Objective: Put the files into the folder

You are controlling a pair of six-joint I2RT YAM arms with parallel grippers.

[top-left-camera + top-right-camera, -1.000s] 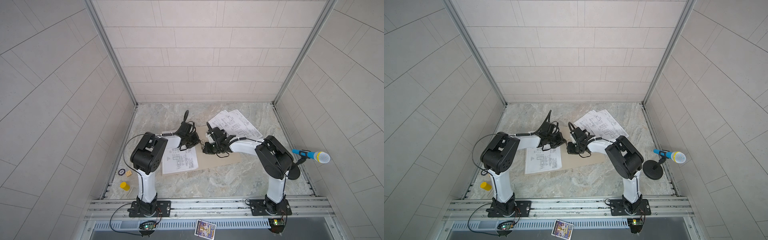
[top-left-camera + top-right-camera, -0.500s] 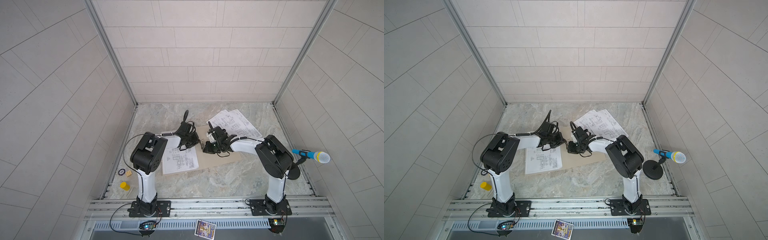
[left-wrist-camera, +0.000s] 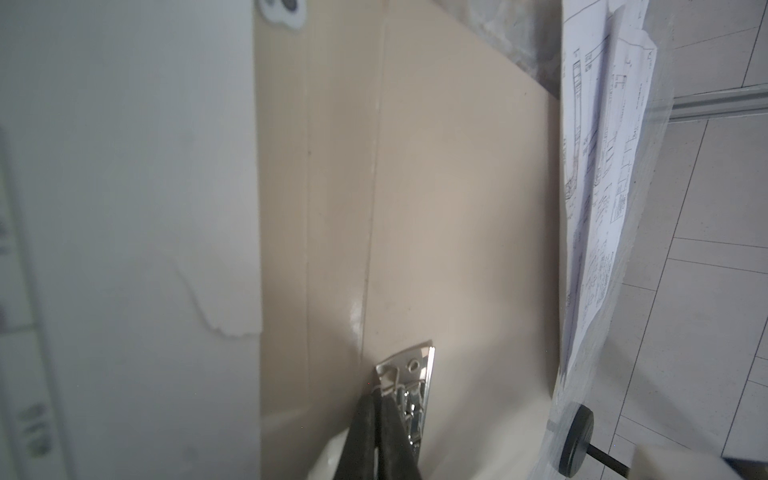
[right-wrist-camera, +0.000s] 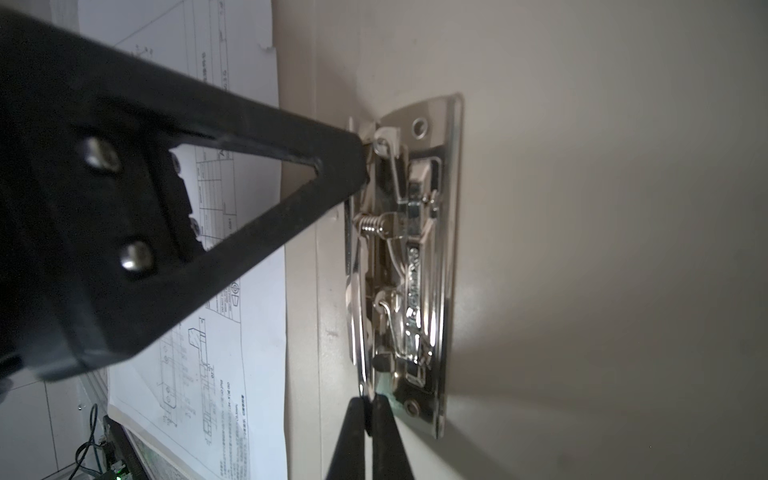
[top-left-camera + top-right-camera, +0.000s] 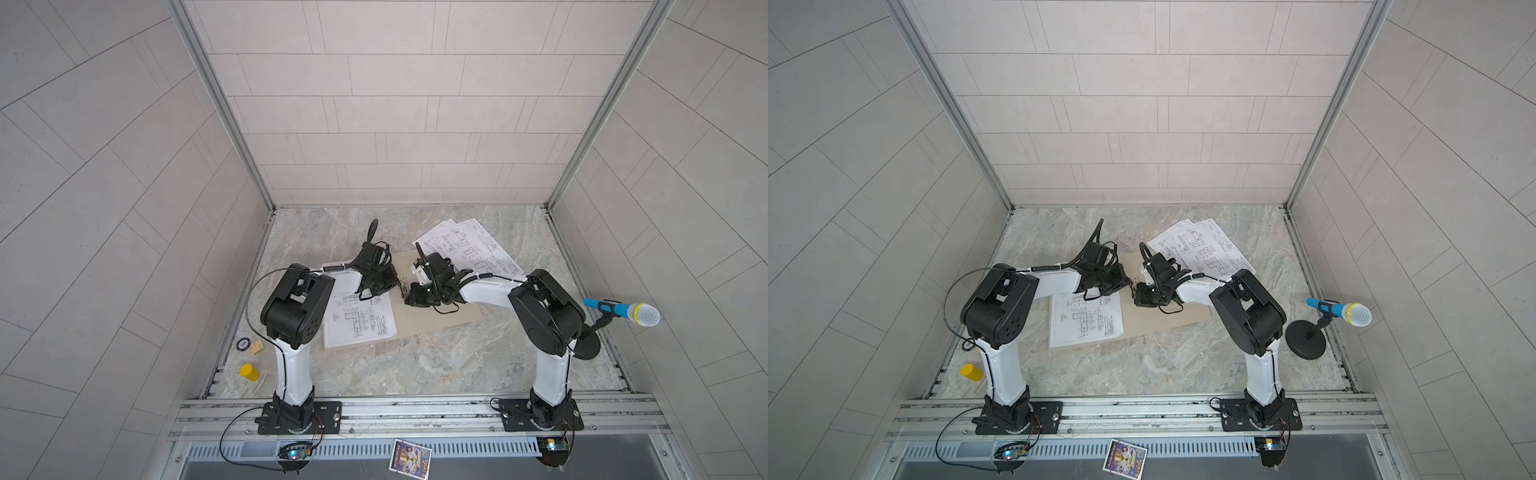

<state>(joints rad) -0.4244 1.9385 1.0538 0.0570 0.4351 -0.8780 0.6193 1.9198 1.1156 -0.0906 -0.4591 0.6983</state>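
In both top views the tips of the left gripper point(image 5: 397, 285) and the right gripper point(image 5: 407, 296) are too small to make out, and the metal clip point(image 5: 402, 288) between them is a mere glint. In the right wrist view the right gripper's fingers point(image 4: 353, 440) run off the picture's edge. Whether a lip of the clip sits between their pressed-together tips, I can't tell. The left gripper's black body looms there, blurred, covering much of the sheet point(image 4: 232, 332) behind it. The arms cover the folder point(image 5: 436, 318) around both grippers. Small print on the files point(image 5: 469, 245) beyond the right gripper is unreadable.
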